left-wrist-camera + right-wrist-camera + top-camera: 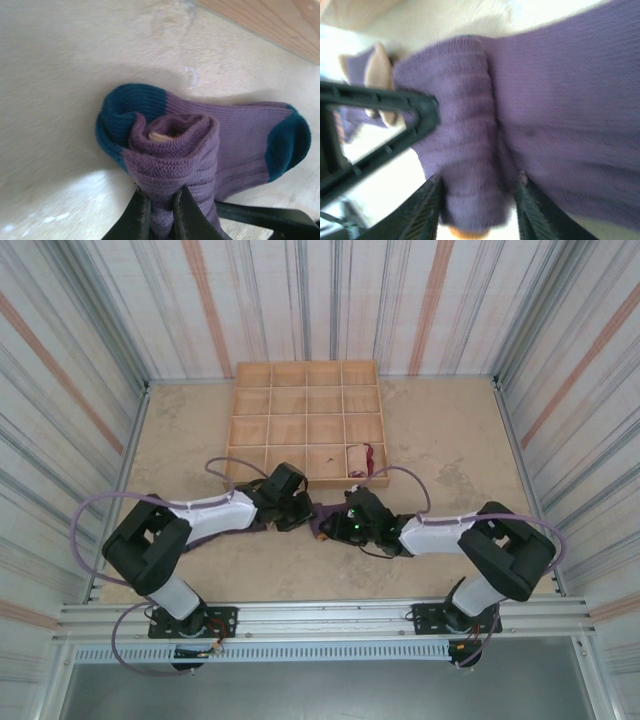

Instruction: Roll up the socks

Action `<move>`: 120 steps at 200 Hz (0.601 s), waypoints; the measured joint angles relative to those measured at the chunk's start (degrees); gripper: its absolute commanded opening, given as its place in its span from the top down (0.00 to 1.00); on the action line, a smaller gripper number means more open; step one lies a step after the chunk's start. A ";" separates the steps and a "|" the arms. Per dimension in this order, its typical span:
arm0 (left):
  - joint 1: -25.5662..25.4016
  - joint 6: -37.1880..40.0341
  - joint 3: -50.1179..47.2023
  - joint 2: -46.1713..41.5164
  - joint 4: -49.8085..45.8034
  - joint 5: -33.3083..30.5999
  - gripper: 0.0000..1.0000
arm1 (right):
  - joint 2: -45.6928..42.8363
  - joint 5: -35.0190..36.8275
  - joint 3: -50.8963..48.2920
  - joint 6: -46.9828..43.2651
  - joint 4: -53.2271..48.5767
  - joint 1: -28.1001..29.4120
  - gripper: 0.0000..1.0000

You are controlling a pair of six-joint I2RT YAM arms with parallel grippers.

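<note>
A purple sock with teal toe and heel [235, 135] lies on the table in front of the tray, one end rolled into a thick purple roll [175, 150]. My left gripper [161, 210] is shut on the lower end of that roll. In the top view the left gripper [298, 512] and right gripper [337, 522] meet over the sock [318, 510]. My right gripper [477, 200] is open, its jaws standing on either side of the purple roll [455, 125]. A cream and maroon sock [357, 460] sits rolled in a front compartment of the tray.
The wooden grid tray [305, 423] stands just behind the grippers on the tan table. Striped walls close in the left, right and back. The left gripper's black finger [385, 100] crosses the right wrist view beside the roll.
</note>
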 measured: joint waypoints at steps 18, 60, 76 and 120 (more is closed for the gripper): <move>0.00 -2.34 -2.75 -3.69 -1.62 -1.88 1.00 | -0.85 4.13 3.41 -4.76 -7.82 3.96 0.48; -2.49 -10.82 -11.78 -13.73 -2.45 -6.78 1.00 | -1.07 15.30 8.85 -14.58 -17.20 13.62 0.38; -4.07 -13.97 -13.97 -17.31 -3.61 -9.05 1.00 | -1.07 17.99 8.92 -17.46 -17.38 16.28 0.38; -5.64 -18.60 -15.80 -20.46 -5.42 -11.93 1.00 | -0.39 21.20 9.03 -24.65 -14.58 21.49 0.37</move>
